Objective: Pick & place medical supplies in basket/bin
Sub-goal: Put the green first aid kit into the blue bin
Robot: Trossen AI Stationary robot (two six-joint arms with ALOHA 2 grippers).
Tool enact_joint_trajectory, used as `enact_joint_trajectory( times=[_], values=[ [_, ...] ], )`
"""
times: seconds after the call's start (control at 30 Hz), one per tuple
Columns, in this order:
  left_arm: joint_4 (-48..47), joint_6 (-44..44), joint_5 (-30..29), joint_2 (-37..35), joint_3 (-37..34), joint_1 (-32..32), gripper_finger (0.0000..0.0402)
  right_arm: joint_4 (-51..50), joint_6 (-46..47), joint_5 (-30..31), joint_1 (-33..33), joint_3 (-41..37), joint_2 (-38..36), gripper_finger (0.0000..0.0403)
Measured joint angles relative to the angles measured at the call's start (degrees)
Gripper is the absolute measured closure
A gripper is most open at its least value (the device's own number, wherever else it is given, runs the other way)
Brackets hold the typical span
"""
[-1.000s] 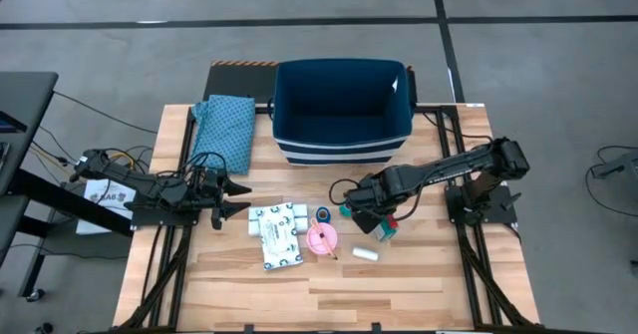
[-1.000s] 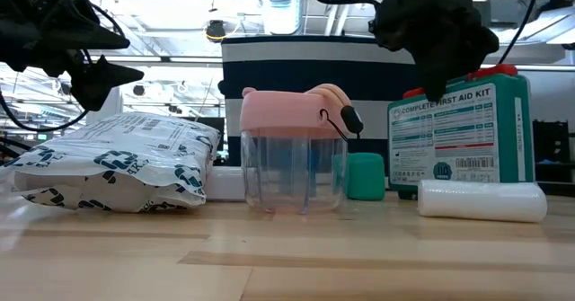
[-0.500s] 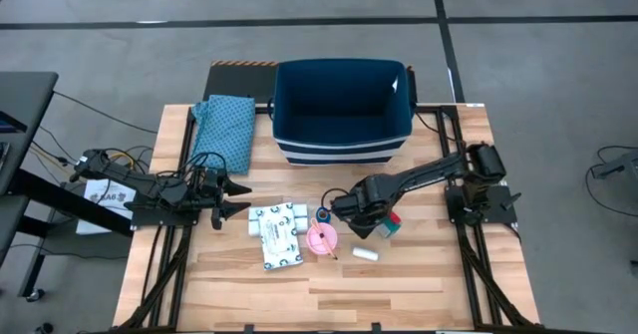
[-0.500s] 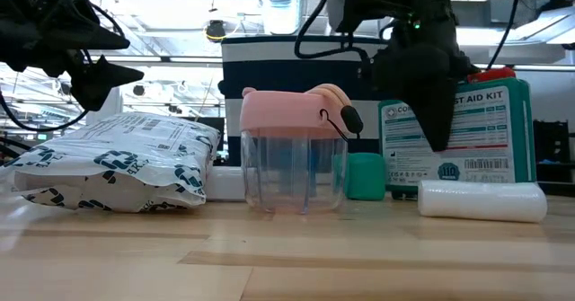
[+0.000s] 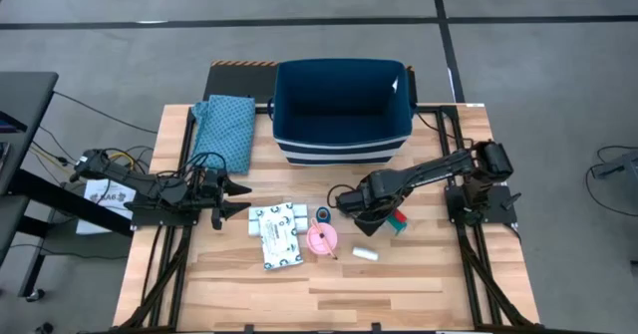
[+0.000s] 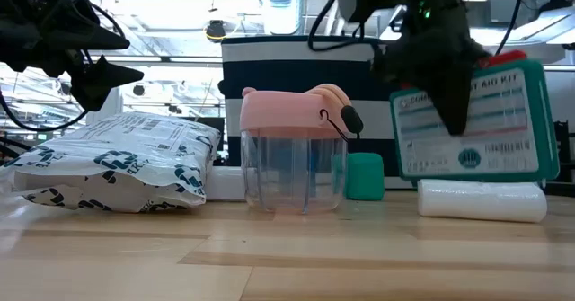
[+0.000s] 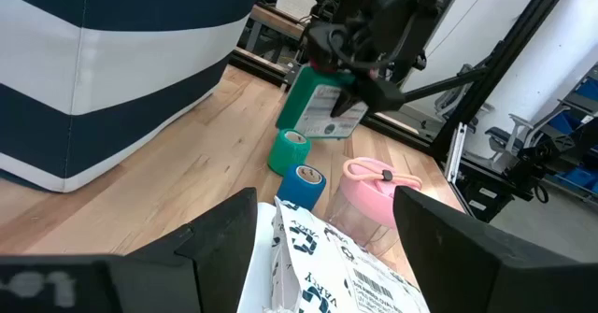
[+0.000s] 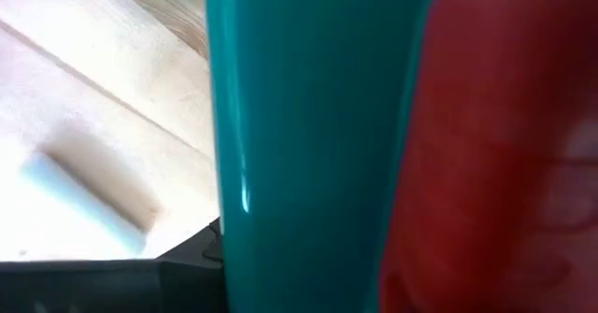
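My right gripper (image 5: 369,206) is shut on the teal-and-red first-aid box (image 6: 476,121), which hangs tilted above the table, right of centre. On the wood stand or lie a pink round container (image 5: 321,239), a blue roll (image 5: 322,215), a teal roll (image 6: 364,175), a white tube (image 5: 365,255), a white packet (image 5: 282,254) and a white compartment tray (image 5: 276,218). The navy bin (image 5: 342,110) stands at the far edge. My left gripper (image 5: 242,196) hovers open, left of the tray. My right gripper holds the box near one upper corner (image 6: 415,103), coming from above with its fingers pointing down. The fingers (image 6: 449,112) lie across the box's printed face. In the wrist view the box hides the contact. The box is lifted clear and tilted.
A teal patterned folded cloth (image 5: 224,130) lies at the far left corner, beside the bin. The white tube (image 6: 481,200) lies in front of the lifted box. Bare wood runs along the near edge (image 5: 319,299) and at the right edge.
My right gripper came down at the first-aid box, took hold of it and rose. The box stood upright on the table a second ago; it now hangs tilted, lifted clear, behind the white tube.
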Motion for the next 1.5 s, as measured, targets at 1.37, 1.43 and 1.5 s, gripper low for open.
enact_joint_trajectory(
  times=[1.37, 1.43, 1.5],
  values=[
    [-0.09, -0.02, 0.02, 0.02, 0.0, 0.0, 0.0161, 48.18, -13.22, 8.59, -4.12, 8.19, -23.51, 0.022],
    [-0.09, 0.0, 0.0, 0.01, 0.0, 0.01, 0.0161, 48.67, -16.89, 8.65, -5.79, 10.72, -23.51, 0.0222],
    [-0.09, 0.0, 0.0, 0.01, 0.0, 0.0, 0.0161, 48.91, -19.93, 8.63, -7.61, 12.8, -23.57, 0.0221]
  ],
)
